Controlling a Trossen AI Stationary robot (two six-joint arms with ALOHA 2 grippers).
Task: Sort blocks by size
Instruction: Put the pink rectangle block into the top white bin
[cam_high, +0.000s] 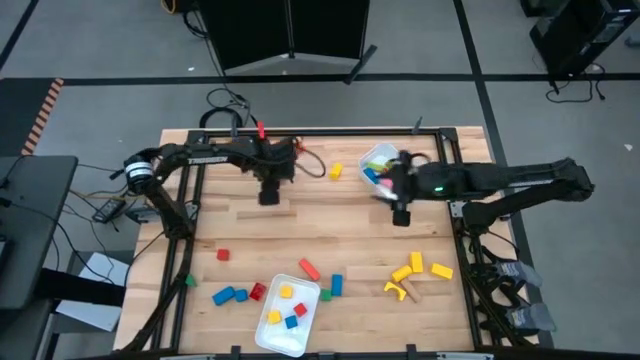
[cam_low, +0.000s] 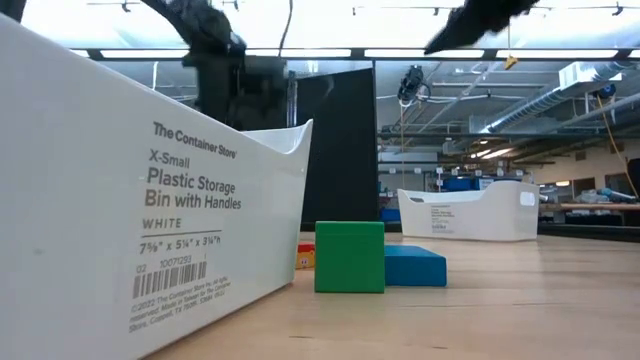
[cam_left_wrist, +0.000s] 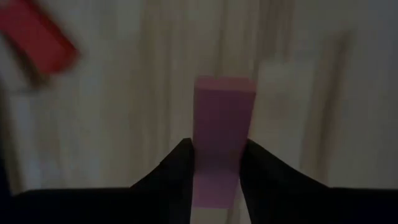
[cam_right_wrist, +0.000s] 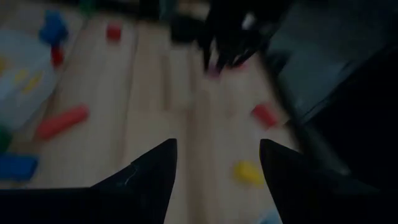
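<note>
My left gripper (cam_high: 270, 193) is over the far left of the table, shut on a pink bar block (cam_left_wrist: 222, 124). My right gripper (cam_high: 401, 213) is open and empty (cam_right_wrist: 217, 168), above the table just in front of the far white tray (cam_high: 378, 163), which holds several blocks. Loose blocks lie on the near half of the table: a red cube (cam_high: 222, 255), a red bar (cam_high: 309, 269), blue blocks (cam_high: 230, 295) and yellow blocks (cam_high: 417, 264). A yellow block (cam_high: 336, 172) lies near the far tray. My left gripper pinches the pink bar's two long sides (cam_left_wrist: 217, 163) between its two fingers, near the middle. The fingers point down and cross the bar, which sticks out on both sides of them. The bar does not touch the table.
A second white tray (cam_high: 288, 318) with yellow, red and blue blocks stands at the near edge; it fills the left of the low view (cam_low: 150, 200). A green block (cam_low: 349, 257) and a blue block (cam_low: 415, 267) lie beside it. Bare wood lies in the table's middle.
</note>
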